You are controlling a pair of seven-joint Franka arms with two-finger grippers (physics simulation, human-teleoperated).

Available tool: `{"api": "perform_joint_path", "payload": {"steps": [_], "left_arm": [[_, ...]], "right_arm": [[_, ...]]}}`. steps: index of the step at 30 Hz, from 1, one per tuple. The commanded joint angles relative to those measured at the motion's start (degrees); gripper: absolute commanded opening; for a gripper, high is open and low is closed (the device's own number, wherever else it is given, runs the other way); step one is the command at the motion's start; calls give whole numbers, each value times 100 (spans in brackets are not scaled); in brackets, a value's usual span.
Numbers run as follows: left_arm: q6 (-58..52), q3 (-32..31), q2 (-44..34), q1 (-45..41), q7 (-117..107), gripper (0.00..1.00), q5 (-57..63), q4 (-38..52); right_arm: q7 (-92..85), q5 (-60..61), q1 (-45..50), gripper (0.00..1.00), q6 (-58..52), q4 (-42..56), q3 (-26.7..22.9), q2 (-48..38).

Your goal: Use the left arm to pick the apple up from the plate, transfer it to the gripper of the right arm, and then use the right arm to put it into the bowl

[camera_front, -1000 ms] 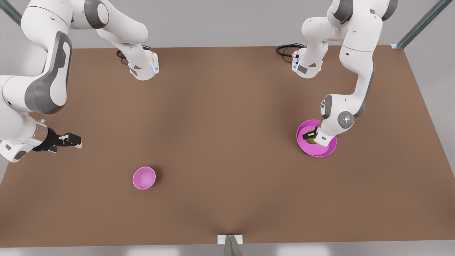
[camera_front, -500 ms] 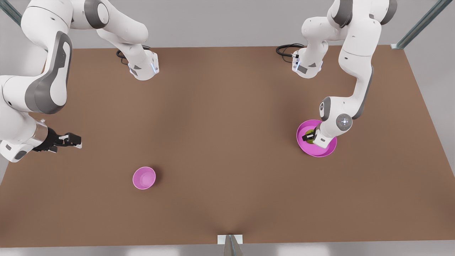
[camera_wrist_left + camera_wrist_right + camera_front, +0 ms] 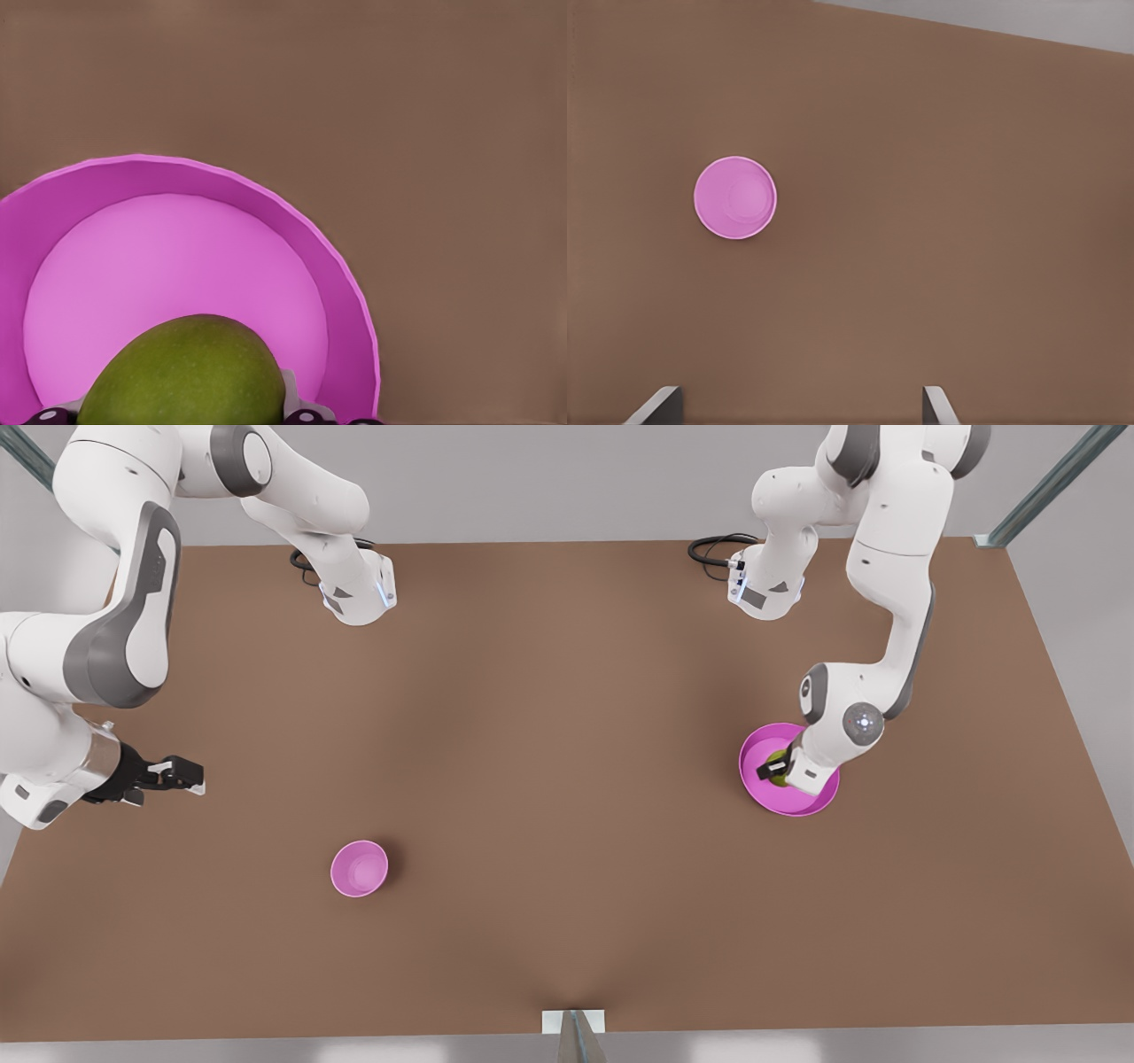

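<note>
gripping: left gripper [image 3: 774, 767] jaws clenched on apple [image 3: 182, 372] over plate [image 3: 292, 226]
waiting: right gripper [image 3: 182, 774], jaws released, near bowl [image 3: 359, 868]

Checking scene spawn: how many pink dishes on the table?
2: the plate on the front view's right, under the left gripper; the bowl at lower left.

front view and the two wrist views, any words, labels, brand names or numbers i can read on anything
None: no readable text stands on anything.
The plate, the bowl and the apple are plain, with no label or print.
The table is bare brown, unmarked.
The arm over the plate carries a small round lit spot on its wrist joint; it is a light, not a letter or number.
</note>
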Motion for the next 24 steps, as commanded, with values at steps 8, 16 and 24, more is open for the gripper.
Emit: {"api": "perform_joint_path", "payload": {"steps": [8,16,24], "left_arm": [[-1161,-1401,196,-455,-2,76,-1441,2643],[403,-2376,2235,-983,6888,76,-3691,4937],[1809,-4002,4038,-1132,10518,76,-3832,6511]], "right_arm": [[24,30,1,100,-4,4,-1,-11],[191,39,45,100,13,136,8,-20],[482,4564,-342,100,233,-224,-27,780]]}}
